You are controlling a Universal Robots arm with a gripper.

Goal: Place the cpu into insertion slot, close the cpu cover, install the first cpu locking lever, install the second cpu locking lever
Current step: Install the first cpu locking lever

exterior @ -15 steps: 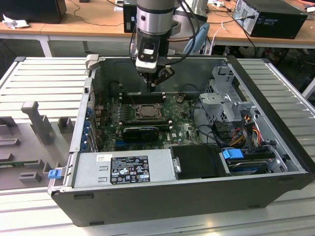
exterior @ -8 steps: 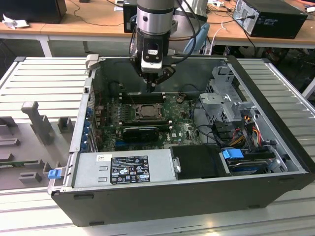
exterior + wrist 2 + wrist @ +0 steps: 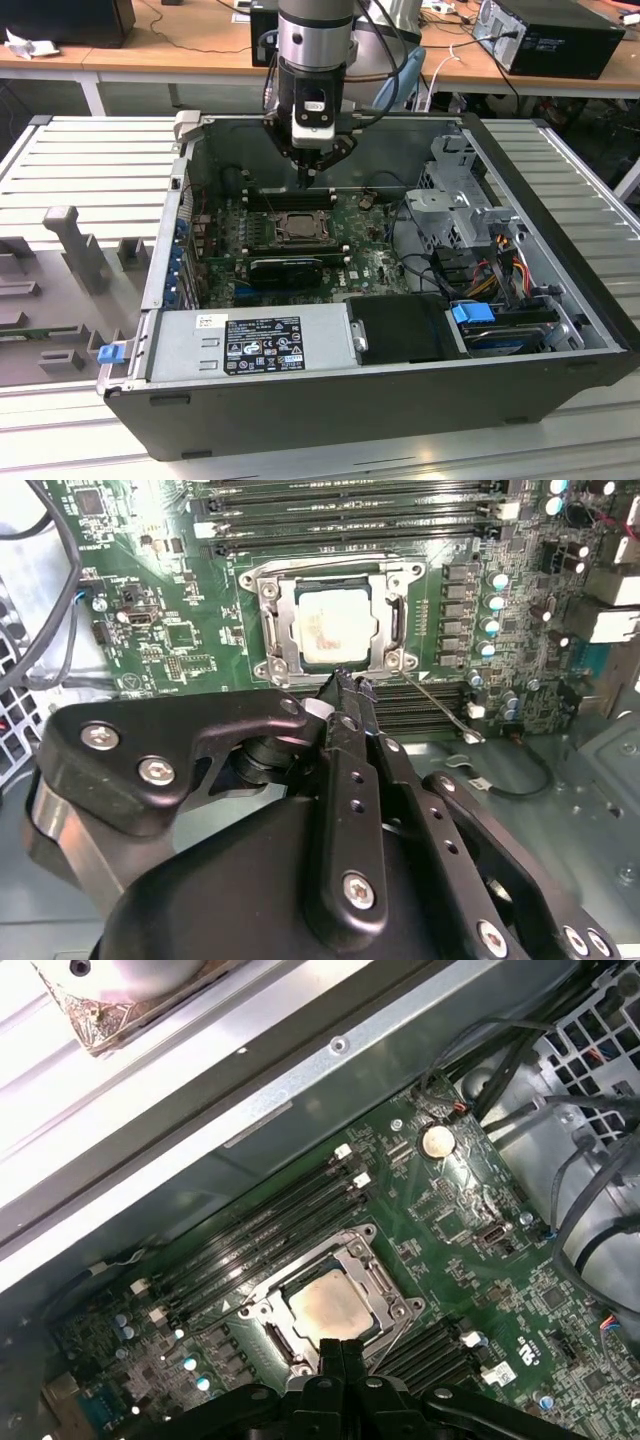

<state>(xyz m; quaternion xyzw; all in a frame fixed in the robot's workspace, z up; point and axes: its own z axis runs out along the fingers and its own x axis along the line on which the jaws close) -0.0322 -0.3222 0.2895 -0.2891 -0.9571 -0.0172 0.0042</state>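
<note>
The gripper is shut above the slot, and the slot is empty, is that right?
Not quite: the slot is not empty. The cpu lies in it, its pale face plain in the second wrist view. The rest holds: the gripper is shut above the slot.

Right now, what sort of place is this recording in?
Likely a computer assembly or test lab: an opened computer case lies on a slatted metal bench, with wooden desks and another computer behind.
</note>
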